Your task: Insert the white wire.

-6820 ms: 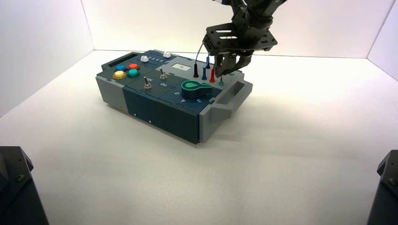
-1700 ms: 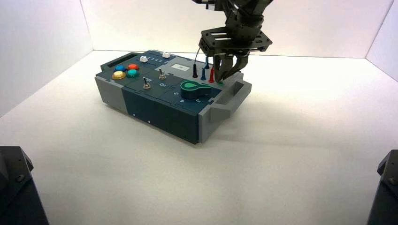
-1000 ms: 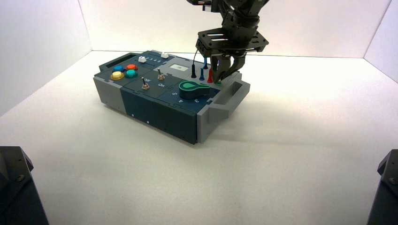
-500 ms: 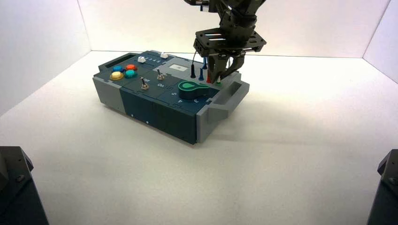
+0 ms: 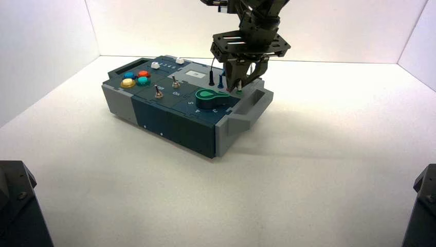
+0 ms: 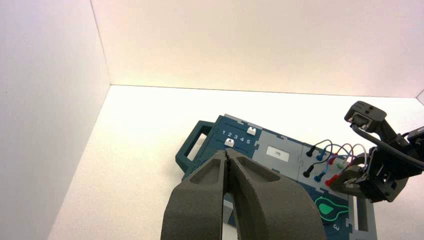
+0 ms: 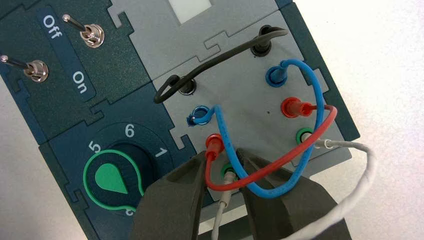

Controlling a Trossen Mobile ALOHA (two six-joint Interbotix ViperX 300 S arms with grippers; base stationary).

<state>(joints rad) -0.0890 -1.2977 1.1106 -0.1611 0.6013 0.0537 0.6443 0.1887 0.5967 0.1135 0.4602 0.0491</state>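
Hovering over the box's (image 5: 169, 121) wire panel, the right gripper (image 7: 226, 182) points steeply down at the green-ringed socket (image 7: 228, 170) nearest the green knob (image 7: 111, 178). Its fingers (image 7: 172, 200) stand apart, one on each side of the white wire's (image 7: 362, 182) near plug (image 7: 223, 200), with a gap showing on both sides (no contact that I can make out). That plug's tip sits in the socket. The wire loops away off the panel's edge and comes back to the second green-ringed socket (image 7: 303, 135), where its other plug (image 7: 326, 144) lies at the socket mouth; whether it is fully seated I cannot tell.

Red wire (image 7: 280, 170) and blue wire (image 7: 310, 165) arch across the same panel, both crossing close over the near white plug. Black wire (image 7: 220, 57) spans the two far sockets. Red plug (image 7: 214, 143) stands just beside the right gripper's finger.

Knob pointer is aimed away from 5, toward the hidden numerals; 6 and 1 read plainly beside it. Two toggle switches (image 7: 91, 33) sit by the Off/On lettering.

High view: right gripper (image 5: 240, 82) is down among the plugs at the box's right end; coloured buttons (image 5: 136, 78) at the left end.

Left gripper (image 6: 229, 172) is parked well back from the box, fingers pressed together, holding nothing.
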